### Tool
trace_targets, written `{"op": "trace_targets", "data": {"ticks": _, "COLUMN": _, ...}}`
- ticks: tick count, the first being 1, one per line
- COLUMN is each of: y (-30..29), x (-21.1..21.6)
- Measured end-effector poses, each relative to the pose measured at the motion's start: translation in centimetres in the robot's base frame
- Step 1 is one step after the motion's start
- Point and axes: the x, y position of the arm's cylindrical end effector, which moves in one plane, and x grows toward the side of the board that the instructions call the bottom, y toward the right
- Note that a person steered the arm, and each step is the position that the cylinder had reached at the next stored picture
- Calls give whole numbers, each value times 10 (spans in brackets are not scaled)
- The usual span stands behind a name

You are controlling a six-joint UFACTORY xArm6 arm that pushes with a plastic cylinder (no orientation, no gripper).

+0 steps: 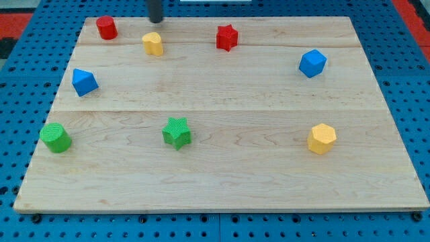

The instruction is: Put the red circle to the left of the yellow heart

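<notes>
The red circle [106, 27] is a short red cylinder at the board's top left corner. The yellow heart [153, 44] lies just to its right and a little lower, with a gap between them. My tip [156, 20] is the lower end of the dark rod that comes down from the view's top edge. It stands just above the yellow heart and to the right of the red circle, touching neither.
A red star [227, 37] lies at top centre. A blue block [312, 63] is at the right, another blue block [84, 82] at the left. A green cylinder [55, 138], a green star [177, 132] and a yellow hexagon [322, 138] lie lower down on the wooden board [222, 188].
</notes>
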Motion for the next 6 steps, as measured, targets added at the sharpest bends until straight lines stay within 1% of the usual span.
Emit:
{"op": "trace_targets", "data": {"ticks": 1, "y": -65, "x": 0}}
{"op": "trace_targets", "data": {"ticks": 2, "y": -88, "x": 0}}
{"op": "trace_targets", "data": {"ticks": 4, "y": -68, "x": 55}}
{"op": "trace_targets", "data": {"ticks": 5, "y": -33, "x": 62}}
{"op": "trace_targets", "data": {"ticks": 6, "y": -18, "x": 41}}
